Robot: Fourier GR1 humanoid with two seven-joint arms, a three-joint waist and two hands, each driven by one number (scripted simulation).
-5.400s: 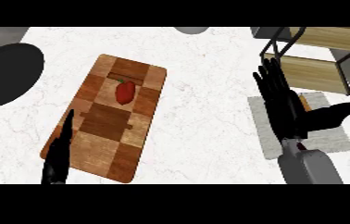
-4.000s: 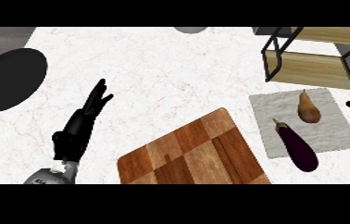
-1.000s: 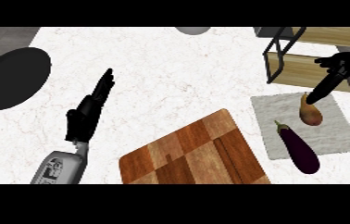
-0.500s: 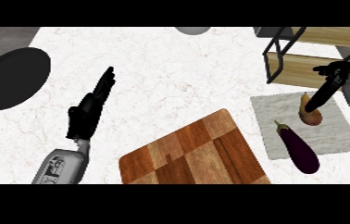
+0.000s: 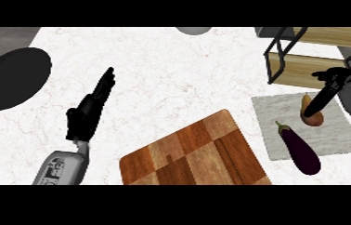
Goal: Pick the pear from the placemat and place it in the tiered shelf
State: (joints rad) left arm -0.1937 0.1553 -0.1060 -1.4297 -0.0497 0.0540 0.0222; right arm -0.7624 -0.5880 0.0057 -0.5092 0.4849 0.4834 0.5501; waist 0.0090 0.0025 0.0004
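Fingers point(image 5: 318, 104) of the right hand point(image 5: 332, 82) straight and bunched, pointing down-left over the pear point(image 5: 312, 113), tips overlapping its upper half, nothing visibly enclosed; whether touching or just above, impossible to tell from this angle. Judged as the reach-and-grasp step, the pick not yet done. Called for next, probably: settling lower around the pear's body, curling thumb and fingers about it, lifting, then carrying up and back to the tiered shelf point(image 5: 303, 63) just beyond the placemat's far edge. Pear lying on the grey placemat point(image 5: 328, 140) at the table's point(image 5: 178, 80) right side, long axis running roughly near-to-far in the head view, narrow stem end toward the shelf, rounder end toward the robot and tipped slightly right. Purple eggplant point(image 5: 299, 147) just beside it on the same placemat, close enough to be nudged in a careless closing. Wooden cutting board point(image 5: 195, 154) left of the placemat. Left hand point(image 5: 89, 112) open and resting, fingers straight, well apart at the left.
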